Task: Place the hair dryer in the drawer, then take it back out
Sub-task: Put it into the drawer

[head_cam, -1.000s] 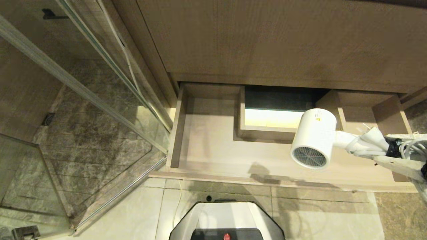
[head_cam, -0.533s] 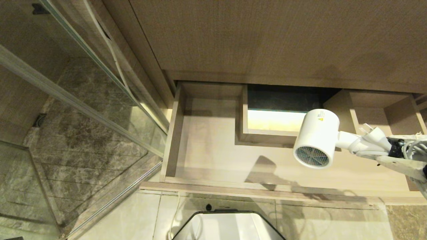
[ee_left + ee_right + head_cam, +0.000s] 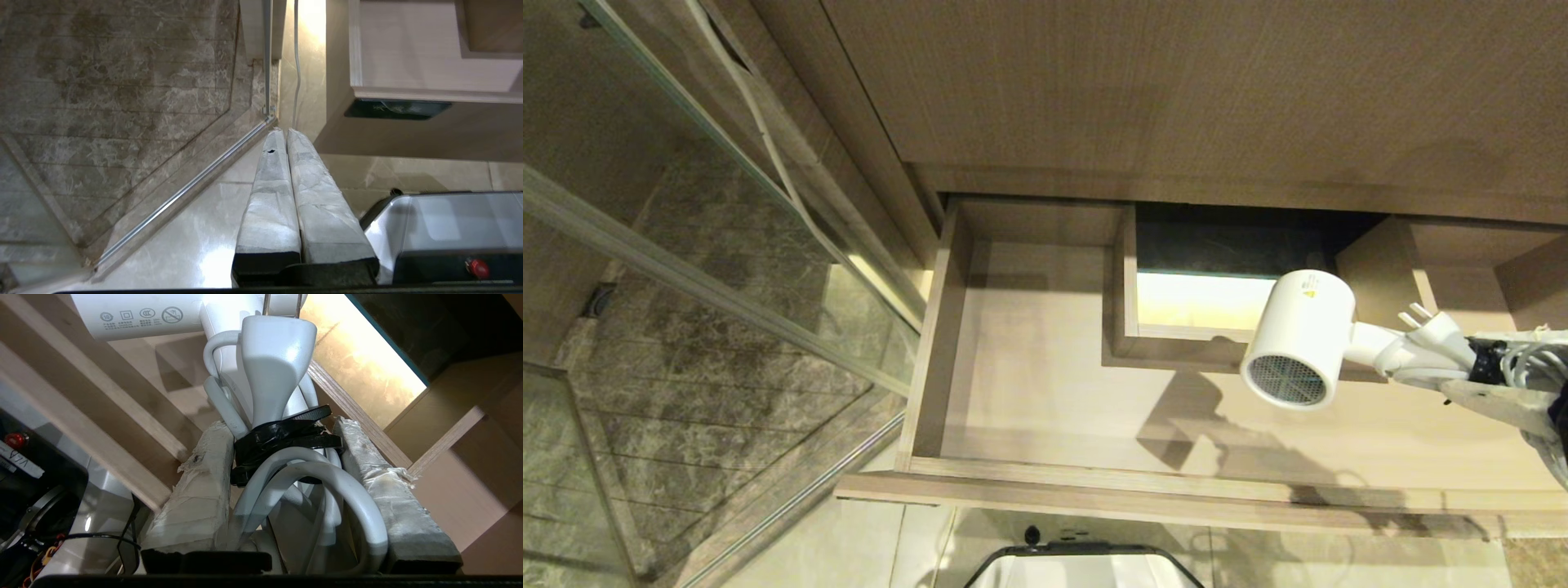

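Right gripper [image 3: 282, 457] clamps the hair dryer [image 3: 1298, 339] (handle) above the drawer [image 3: 1029, 392].

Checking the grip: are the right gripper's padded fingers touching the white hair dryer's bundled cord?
Touching. Right wrist view: both fingers press the hair dryer cord bundle.

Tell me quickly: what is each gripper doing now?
Left gripper: shut, empty.
Right gripper: shut on the dryer, above the drawer.
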Tool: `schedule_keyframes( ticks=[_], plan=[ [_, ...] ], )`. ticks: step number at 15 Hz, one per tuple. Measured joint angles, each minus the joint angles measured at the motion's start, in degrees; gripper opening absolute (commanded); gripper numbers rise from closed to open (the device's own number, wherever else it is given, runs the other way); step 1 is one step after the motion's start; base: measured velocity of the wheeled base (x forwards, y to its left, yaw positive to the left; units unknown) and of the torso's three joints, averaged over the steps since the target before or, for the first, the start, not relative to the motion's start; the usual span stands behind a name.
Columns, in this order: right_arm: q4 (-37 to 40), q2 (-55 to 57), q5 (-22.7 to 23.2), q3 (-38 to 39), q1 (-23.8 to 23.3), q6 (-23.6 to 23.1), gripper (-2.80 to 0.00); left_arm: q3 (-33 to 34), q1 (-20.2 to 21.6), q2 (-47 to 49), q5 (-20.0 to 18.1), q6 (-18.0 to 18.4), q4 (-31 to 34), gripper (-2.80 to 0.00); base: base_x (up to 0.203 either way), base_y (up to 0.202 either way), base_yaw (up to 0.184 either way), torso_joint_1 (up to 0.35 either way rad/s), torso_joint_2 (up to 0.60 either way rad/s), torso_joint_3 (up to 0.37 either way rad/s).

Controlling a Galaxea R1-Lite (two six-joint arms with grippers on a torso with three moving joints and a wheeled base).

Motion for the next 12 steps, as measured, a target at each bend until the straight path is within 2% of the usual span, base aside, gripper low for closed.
schedule_keyframes(
  ticks=[5,9,12],
  plan=[
    [1.0,3.4,0.0,-1.1,-6.9,0.2,-2.8,0.0,0.0,0.0,0.0,0.0,0.1,-2.8,0.0,0.0,0.0,0.08,0.09,0.167],
    [2.2,7.2,-0.2,-3.0,-13.5,0.9,-2.8,0.0,0.0,0.0,0.0,0.0,0.0,-2.8,0.0,0.0,0.0,0.033,0.04,0.051],
    [1.9,11.0,-4.5,-6.3,-18.2,1.2,-2.8,0.0,0.0,0.0,0.0,0.0,0.0,-2.8,0.0,0.0,0.0,0.012,0.01,0.041]
  ],
)
